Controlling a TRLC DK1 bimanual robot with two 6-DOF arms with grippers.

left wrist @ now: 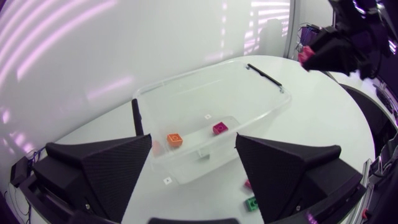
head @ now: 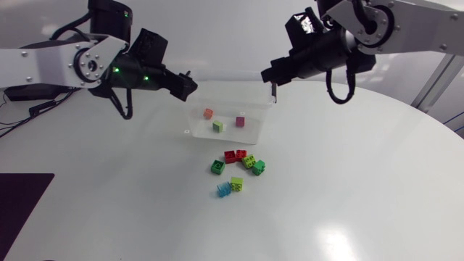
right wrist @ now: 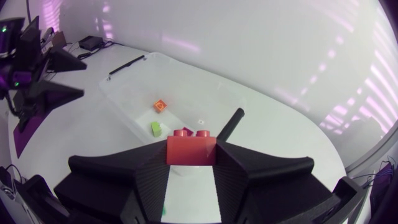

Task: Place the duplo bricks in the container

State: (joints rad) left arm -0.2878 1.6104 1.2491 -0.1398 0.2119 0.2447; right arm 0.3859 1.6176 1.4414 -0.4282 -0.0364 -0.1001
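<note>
A clear plastic container (head: 255, 95) stands at the table's middle back. Inside lie an orange brick (head: 208, 113), a lime brick (head: 217, 126) and a magenta brick (head: 240, 121). My left gripper (head: 190, 82) hovers at the container's left far corner, open and holding nothing (left wrist: 193, 146). My right gripper (head: 270, 75) hangs over the right far corner, shut on a red brick (right wrist: 191, 148). In front of the container lies a loose cluster: red bricks (head: 234, 155), green bricks (head: 254, 165), a blue brick (head: 224, 190) and two lime ones (head: 236, 183).
A dark mat (head: 22, 199) lies at the table's front left edge. The table's curved rim (head: 435, 119) runs along the right side.
</note>
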